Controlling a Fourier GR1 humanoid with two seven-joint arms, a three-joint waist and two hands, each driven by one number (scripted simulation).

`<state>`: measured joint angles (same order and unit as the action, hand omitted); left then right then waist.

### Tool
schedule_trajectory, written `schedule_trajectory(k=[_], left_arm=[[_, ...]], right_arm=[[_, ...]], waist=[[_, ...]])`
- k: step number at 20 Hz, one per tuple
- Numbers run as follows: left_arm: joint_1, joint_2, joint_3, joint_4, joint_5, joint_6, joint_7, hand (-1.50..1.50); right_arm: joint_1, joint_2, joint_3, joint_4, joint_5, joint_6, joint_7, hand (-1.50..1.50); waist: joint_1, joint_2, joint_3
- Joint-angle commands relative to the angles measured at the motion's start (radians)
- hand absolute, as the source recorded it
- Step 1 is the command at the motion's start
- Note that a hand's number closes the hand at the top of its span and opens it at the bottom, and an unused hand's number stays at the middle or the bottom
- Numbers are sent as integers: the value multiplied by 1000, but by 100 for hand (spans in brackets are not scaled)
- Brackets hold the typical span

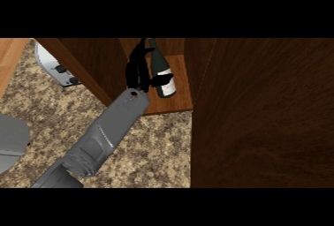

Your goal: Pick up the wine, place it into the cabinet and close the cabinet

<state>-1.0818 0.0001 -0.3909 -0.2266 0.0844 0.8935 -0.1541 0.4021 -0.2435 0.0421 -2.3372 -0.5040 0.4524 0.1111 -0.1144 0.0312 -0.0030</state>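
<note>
We have a single view, taken from the robot's head. It looks down at a slant onto the speckled top of the worktop [150,145]. It faces forward toward the cabinet [88,62], whose open inside sits in the upper middle of the view. The camera is close: only a stretch of the worktop shows, and a dark wood panel [261,114] fills the whole right side from top to bottom. A grey forearm [111,128] enters from the lower edge, left of centre. It slants up to the left robot hand [137,66] at the wine [163,70], near the view's top.
</note>
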Motion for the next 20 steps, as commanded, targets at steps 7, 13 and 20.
schedule_trajectory(k=[7, 13, 20], left_arm=[[68, 0, 89, -148, 139, 2, -196, -150], [114, 0, 141, -237, 241, -16, -289, -150], [250, 0, 30, -455, 329, -76, -298, -150]], right_arm=[[16, 8, 15, -83, -14, -45, 36, -150], [110, 6, 16, -134, -7, -30, 13, -150], [109, 7, 36, -205, -4, -102, 58, -150]], waist=[[41, -14, 1], [56, -24, 1], [92, -37, 2]])
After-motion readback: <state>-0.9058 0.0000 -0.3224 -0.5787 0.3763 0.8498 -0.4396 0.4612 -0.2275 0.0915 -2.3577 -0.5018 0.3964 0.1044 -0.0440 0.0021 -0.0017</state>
